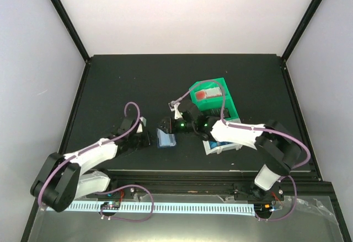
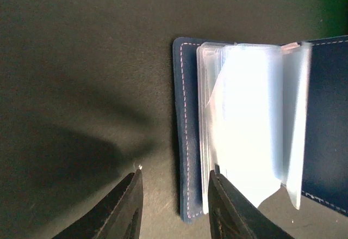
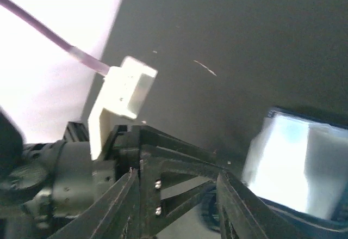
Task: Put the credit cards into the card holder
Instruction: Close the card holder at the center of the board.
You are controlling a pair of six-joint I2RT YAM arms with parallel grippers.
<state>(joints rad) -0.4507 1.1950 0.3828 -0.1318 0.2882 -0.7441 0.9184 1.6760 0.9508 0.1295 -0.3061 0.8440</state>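
Observation:
The card holder lies open on the dark table between my two grippers. In the left wrist view its navy cover faces left, with clear plastic sleeves fanned over it. My left gripper is open and straddles the cover's near left corner: one finger is over bare table, the other over the sleeves. My right gripper is open with nothing between its fingers, over the holder's back edge. Blue flat pieces, possibly credit cards, show in a white bin under my right arm.
A green bin with a red item inside stands behind the right arm. The white bin sits in front of it. My left arm's wrist and white camera mount fill the left of the right wrist view, close to the right fingers.

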